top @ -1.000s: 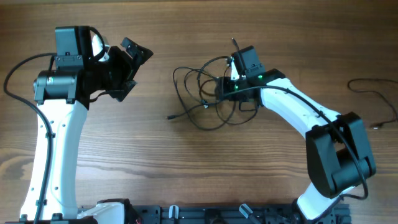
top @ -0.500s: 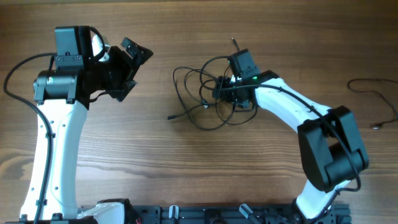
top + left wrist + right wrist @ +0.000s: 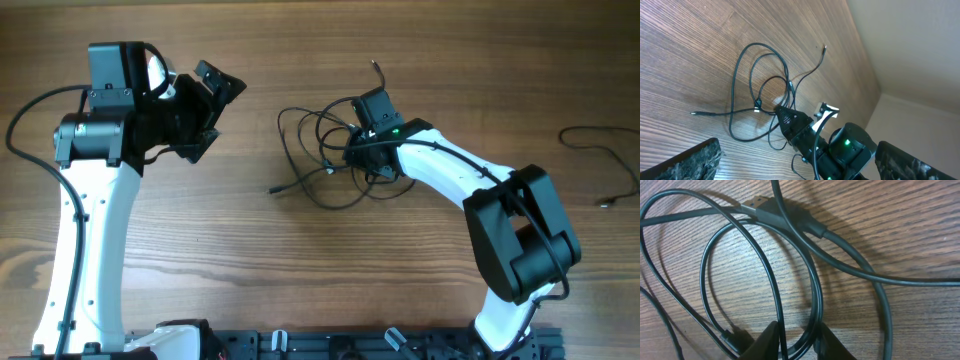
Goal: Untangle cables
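The cables (image 3: 325, 140) lie in a loose tangle of thin black loops at the table's middle, with a plug end out to the left and one at the back. They also show in the left wrist view (image 3: 758, 105) and close up in the right wrist view (image 3: 782, 217). My right gripper (image 3: 352, 150) is down in the tangle's right side. In its own view the right gripper (image 3: 797, 341) has its fingers nearly together, with a few strands between them. My left gripper (image 3: 213, 112) is open and empty, raised off to the left of the tangle.
One more thin black cord (image 3: 590, 143) lies by itself near the table's right edge, its plug end toward the front. The left arm's white link runs down the table's left side.
My right gripper has slid a little to the left, deeper into the tangle, and its arm has swung with it. The loops have hardly shifted. The left arm has not moved.
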